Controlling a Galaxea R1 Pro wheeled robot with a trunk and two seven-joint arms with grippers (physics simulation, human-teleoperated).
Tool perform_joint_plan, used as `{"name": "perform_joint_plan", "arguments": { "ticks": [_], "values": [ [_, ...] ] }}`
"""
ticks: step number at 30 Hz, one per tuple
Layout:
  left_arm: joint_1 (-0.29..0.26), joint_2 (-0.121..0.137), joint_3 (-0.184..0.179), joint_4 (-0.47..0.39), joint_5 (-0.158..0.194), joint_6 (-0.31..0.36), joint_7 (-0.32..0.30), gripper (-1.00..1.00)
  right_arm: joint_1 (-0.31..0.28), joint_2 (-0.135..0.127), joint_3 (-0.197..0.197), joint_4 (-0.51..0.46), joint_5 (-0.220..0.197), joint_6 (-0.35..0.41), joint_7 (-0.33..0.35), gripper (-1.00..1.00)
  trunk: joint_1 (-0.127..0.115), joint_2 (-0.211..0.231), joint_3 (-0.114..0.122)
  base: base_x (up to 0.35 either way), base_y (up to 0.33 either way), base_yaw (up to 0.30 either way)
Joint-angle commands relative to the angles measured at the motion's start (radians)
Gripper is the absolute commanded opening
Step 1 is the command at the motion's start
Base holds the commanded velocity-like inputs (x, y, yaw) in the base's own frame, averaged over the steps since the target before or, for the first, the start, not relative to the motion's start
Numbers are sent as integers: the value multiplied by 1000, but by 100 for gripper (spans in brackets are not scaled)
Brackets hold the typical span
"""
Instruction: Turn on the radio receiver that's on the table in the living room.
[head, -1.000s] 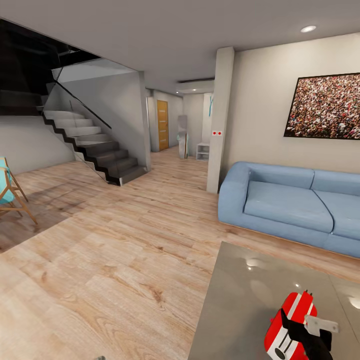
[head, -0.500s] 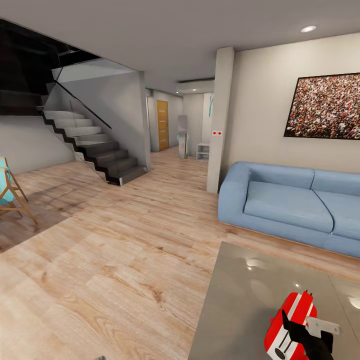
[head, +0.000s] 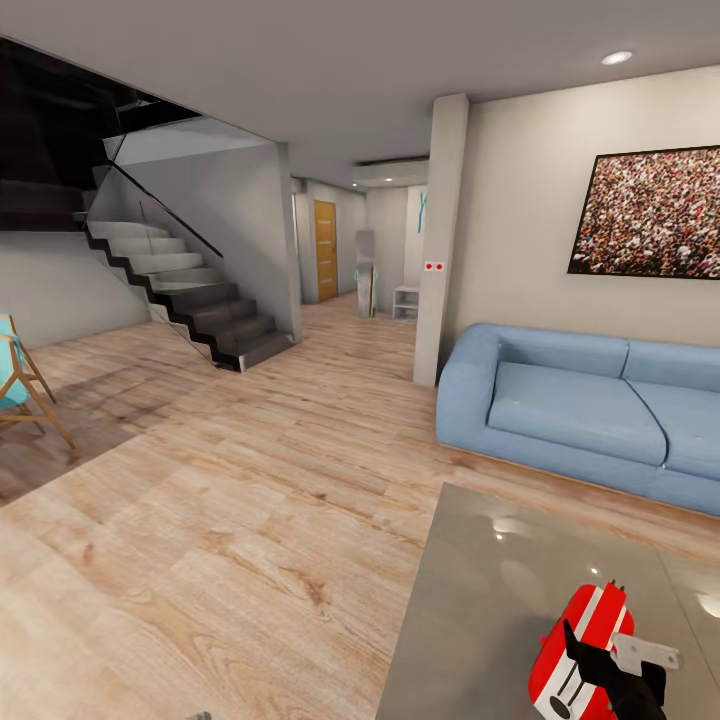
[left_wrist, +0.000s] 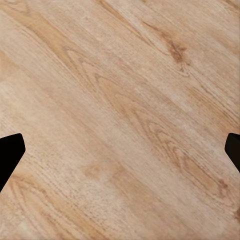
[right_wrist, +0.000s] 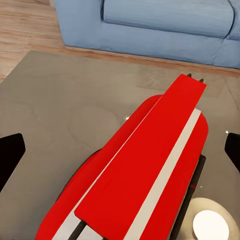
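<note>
The red radio receiver (head: 578, 650) with white stripes lies on the glossy grey table (head: 480, 600) at the lower right of the head view. My right gripper (head: 602, 662) hangs right over the radio's near end, and I cannot tell if it touches. In the right wrist view the radio receiver (right_wrist: 145, 170) runs between the two dark fingertips (right_wrist: 10, 155), which stand wide apart, so my right gripper (right_wrist: 120, 152) is open. My left gripper (left_wrist: 120, 150) is open above bare wooden floor (left_wrist: 125, 100), with nothing between its fingers.
A blue sofa (head: 590, 410) stands just beyond the table's far edge. A white pillar (head: 440, 240) rises left of the sofa. Dark stairs (head: 190, 290) climb at the back left, and a wooden chair (head: 20, 385) sits at the left edge. Wooden floor (head: 230, 500) spreads between them.
My right gripper has sunk a touch lower over the radio. Everything else stays as it was.
</note>
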Motion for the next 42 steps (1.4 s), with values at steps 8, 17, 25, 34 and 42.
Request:
{"name": "perform_joint_plan", "arguments": {
  "ticks": [8, 17, 25, 34, 42],
  "values": [
    [0, 0, 0, 0, 0, 0, 0, 100, 0, 0, 0, 0, -1, 1, 0, 100, 0, 0, -2, 0, 0, 0],
    [0, 0, 0, 0, 0, 0, 0, 100, 0, 0, 0, 2, -2, 2, 0, 100, 0, 0, -17, 0, 0, 0],
    [0, 0, 0, 0, 0, 0, 0, 100, 0, 0, 0, 2, -2, 1, 0, 100, 0, 0, -30, 0, 0, 0],
    [0, 0, 0, 0, 0, 0, 0, 100, 0, 0, 0, 2, 0, 0, 0, 100, 0, 0, -38, 0, 0, 0],
    [0, 0, 0, 0, -1, 0, 0, 100, 0, 0, 0, 2, 0, 0, 0, 100, 0, 0, -38, 0, 0, 0]
  ]
}}
